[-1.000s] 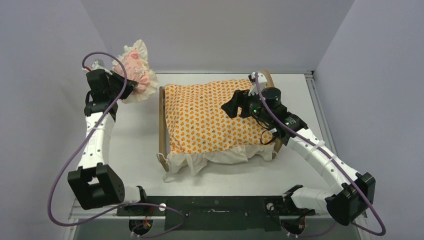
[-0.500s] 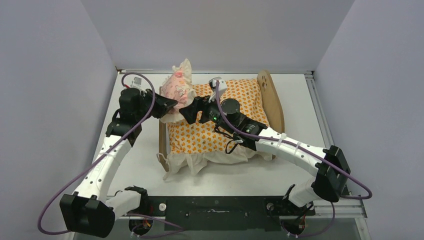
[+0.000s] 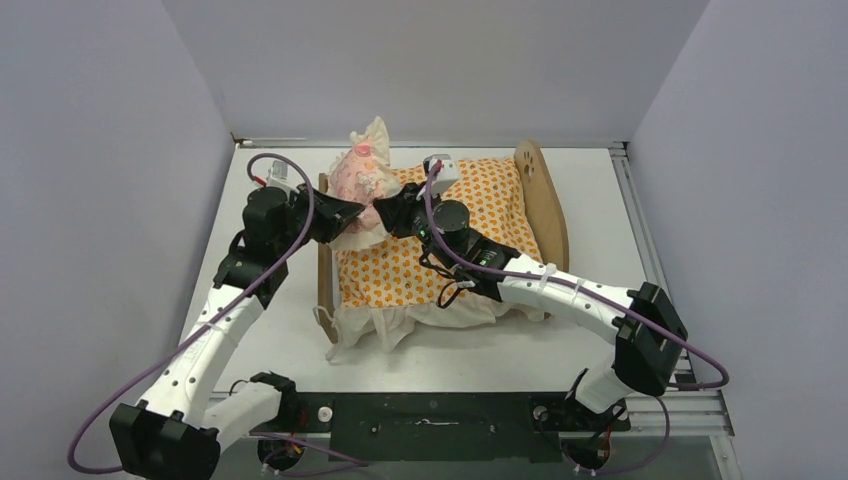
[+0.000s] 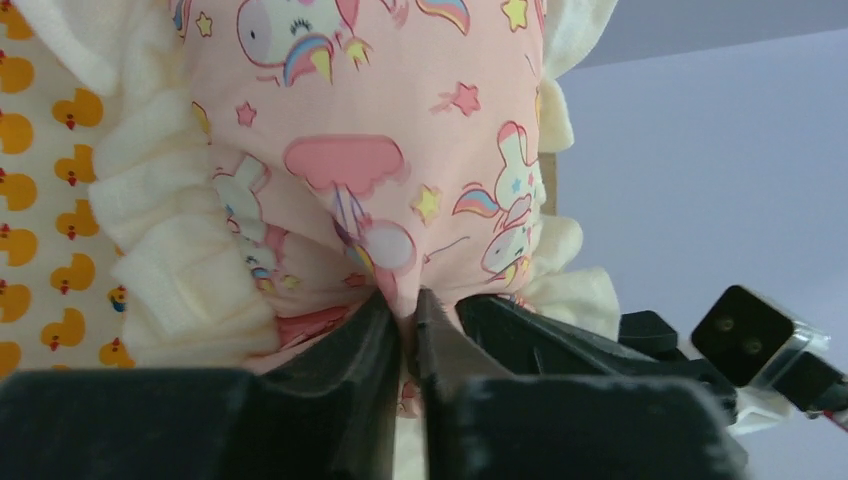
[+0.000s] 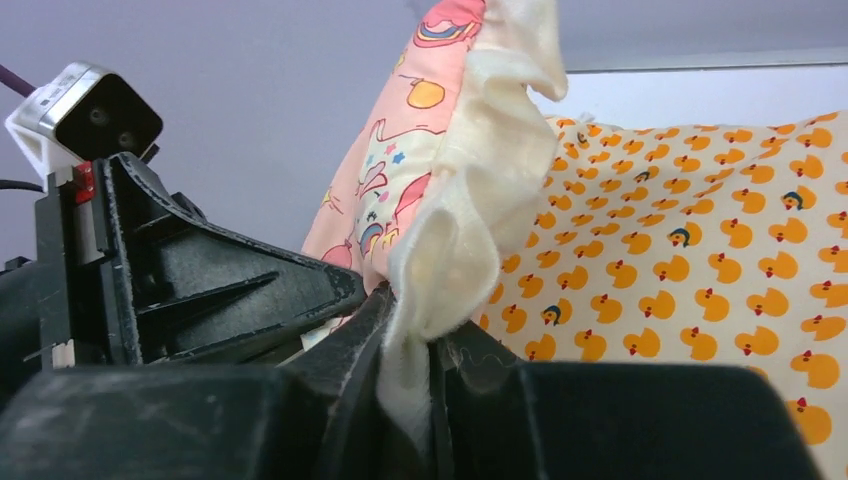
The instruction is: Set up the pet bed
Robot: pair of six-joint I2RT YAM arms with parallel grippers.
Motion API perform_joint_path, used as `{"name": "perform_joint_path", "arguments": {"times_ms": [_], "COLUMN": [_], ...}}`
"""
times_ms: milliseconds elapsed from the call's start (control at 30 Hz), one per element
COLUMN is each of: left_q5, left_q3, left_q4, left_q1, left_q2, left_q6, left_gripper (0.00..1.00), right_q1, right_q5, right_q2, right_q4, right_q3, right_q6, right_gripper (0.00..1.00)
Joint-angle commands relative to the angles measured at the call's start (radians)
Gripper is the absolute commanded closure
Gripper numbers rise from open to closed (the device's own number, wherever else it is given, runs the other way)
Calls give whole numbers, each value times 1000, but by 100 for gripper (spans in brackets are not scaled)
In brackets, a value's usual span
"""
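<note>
Above the pet bed (image 3: 323, 270) foot end: the pink pillow (image 3: 362, 178) is held clear of the mattress cushion (image 3: 450, 255), gripped from two sides.
Left jaws: closed to a slit, with a fold of the pillow's printed pink face pinched between them.
Right jaws: nearly closed, with the pillow's cream frill (image 5: 470, 200) clamped between the tips.
Pet bed: stood on the worktop (image 3: 270, 320); footboard end under the pillow, headboard (image 3: 545, 200) at the opposite end; cushion already laid in the frame.
Step (judged): pillow handover or two-point carry toward the headboard end.
How to: one grip should be released only once the other is proven. The frill bite looks thin, so slip is a risk and a deeper bite on the stuffed body is advised. The pillow should be lowered flat beside the headboard, with the frill not folded under.
Pillow: soft and stuffed, with a unicorn-and-star print and a ruffled cream border; easily deformed.
Cushion: orange duck print, puffy, with a white skirt hanging over the bed's near rail.
Frame: light plywood, rigid, with a rounded headboard and thin side rails.
</note>
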Motion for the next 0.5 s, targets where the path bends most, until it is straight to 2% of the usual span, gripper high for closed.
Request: {"name": "perform_joint_path", "arguments": {"times_ms": [0, 133, 167, 267, 467], "left_q5": [-13, -157, -196, -300, -414], "left_q3": [40, 106, 123, 151, 155], "left_q4": [6, -170, -210, -284, -340], "left_q1": [-8, -9, -11, -12, -18], "left_q2": [-62, -106, -115, -150, -191], "left_q6": [86, 260, 301, 393, 490], "left_gripper": [84, 52, 49, 47, 44], "right_q1": [-3, -46, -61, -123, -250], "right_q5": [40, 56, 63, 76, 113], "right_q2": [-62, -144, -171, -255, -426], "right_q4": [10, -105, -127, -171, -270], "right_q3": [-4, 3, -2, -50, -171], "right_q6": [-44, -106, -113, -126, -142], "right_gripper": [94, 95, 95, 95, 95]}}
